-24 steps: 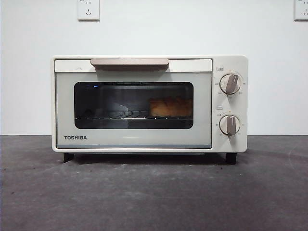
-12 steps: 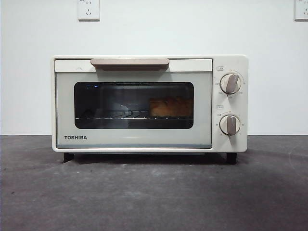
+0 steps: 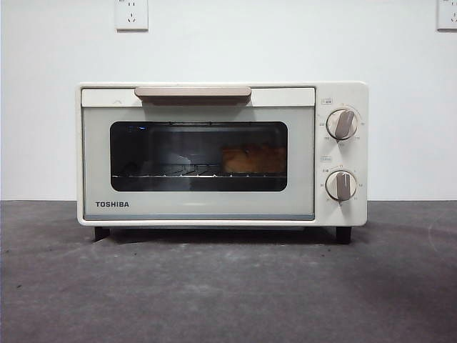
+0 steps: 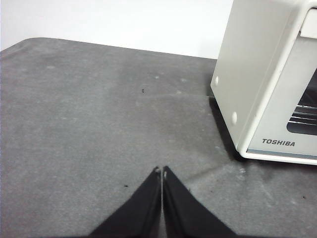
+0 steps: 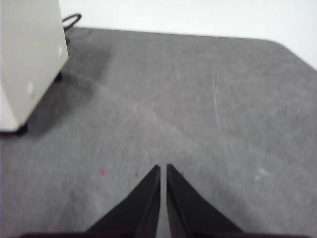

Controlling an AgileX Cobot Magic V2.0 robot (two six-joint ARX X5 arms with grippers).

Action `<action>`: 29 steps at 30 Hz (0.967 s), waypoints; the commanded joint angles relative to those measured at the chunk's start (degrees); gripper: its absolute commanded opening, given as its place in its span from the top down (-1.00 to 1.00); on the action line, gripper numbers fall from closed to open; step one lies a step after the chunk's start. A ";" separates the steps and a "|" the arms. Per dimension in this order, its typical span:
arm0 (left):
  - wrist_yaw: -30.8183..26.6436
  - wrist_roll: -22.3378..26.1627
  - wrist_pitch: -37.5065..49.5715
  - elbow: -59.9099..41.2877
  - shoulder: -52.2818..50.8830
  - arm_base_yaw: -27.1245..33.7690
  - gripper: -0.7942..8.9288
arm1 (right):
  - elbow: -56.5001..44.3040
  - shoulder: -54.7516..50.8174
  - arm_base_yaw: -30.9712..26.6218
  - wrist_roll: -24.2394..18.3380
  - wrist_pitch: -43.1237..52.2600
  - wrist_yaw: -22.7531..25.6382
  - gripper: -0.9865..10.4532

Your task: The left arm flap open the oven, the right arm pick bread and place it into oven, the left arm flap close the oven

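The oven [image 3: 221,153] stands on the dark grey table [image 3: 228,293] in front of a white wall [image 3: 285,43], its door shut flush with the body and the beige handle [image 3: 193,93] running across the top of the door. Through the dark window the bread [image 3: 253,158] rests on the wire rack [image 3: 168,171], towards the side nearer the two knobs [image 3: 341,123].

No arm shows in the front view. The left gripper [image 4: 161,171] hangs above bare table beside the oven's side panel, apart from it, with its two jaws pressed together and nothing between them. The right gripper [image 5: 163,168] hangs above the table off the oven's other side, well clear of it, its jaws drawn nearly together with only a thin slit between the tips, holding nothing. A black cable [image 5: 72,20] lies behind the oven there.
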 commanded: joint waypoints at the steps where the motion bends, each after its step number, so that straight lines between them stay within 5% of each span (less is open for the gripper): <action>1: -0.39 0.68 -0.39 -1.16 -0.07 0.02 0.81 | -1.05 -0.90 -0.11 -1.36 2.19 -0.70 0.80; 29: -0.39 0.68 -0.35 -1.16 -0.07 0.02 0.81 | -2.36 -0.90 2.23 -2.03 6.16 0.07 0.80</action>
